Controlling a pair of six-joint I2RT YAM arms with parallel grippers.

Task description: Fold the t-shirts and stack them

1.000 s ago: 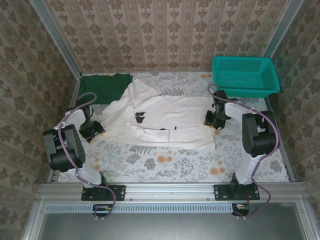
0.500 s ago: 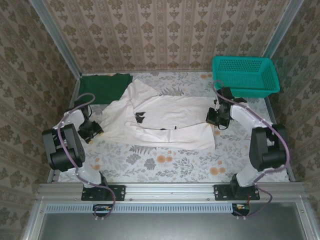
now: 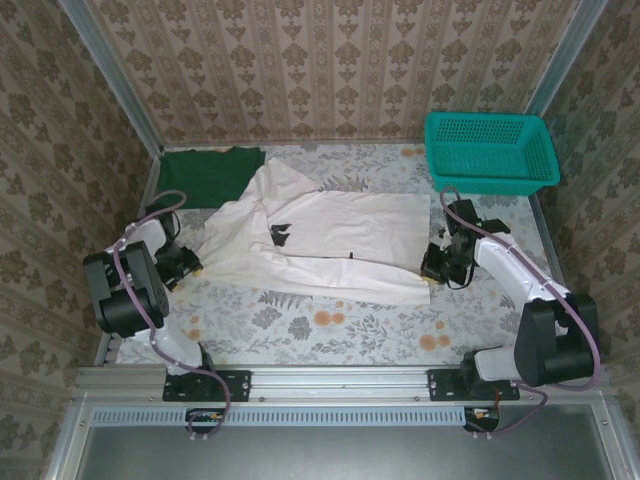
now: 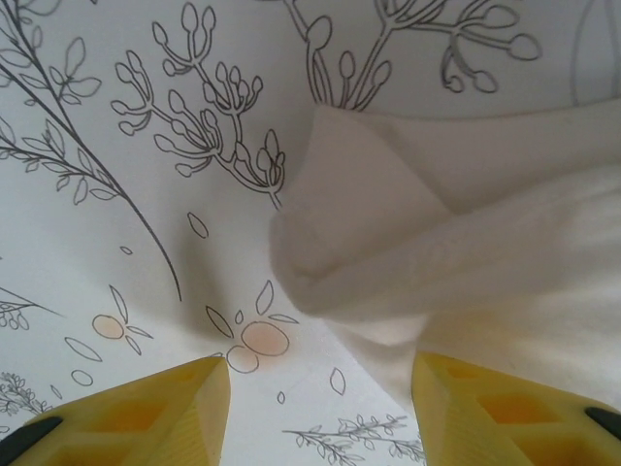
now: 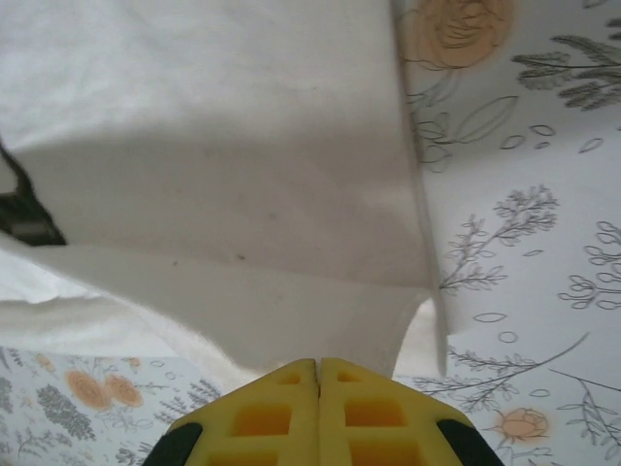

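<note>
Pinching near right corner of white shirt (image 3: 340, 235) with right gripper (image 3: 433, 268), closed tight. Hovering left gripper (image 3: 188, 262) half open, empty, just beside shirt's left edge. Spread mid-table (image 3: 330, 320), with green shirt (image 3: 210, 172) flat far left.

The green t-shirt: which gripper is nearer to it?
Left. The left gripper is on the near side of the green t-shirt; the right gripper is across the off-white t-shirt.

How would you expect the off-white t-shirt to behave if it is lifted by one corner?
The off-white t-shirt probably goes floppy: it already lies in soft folds and creases. Likely light, since it is thin cloth lying flat. The rest would likely drag behind.
</note>
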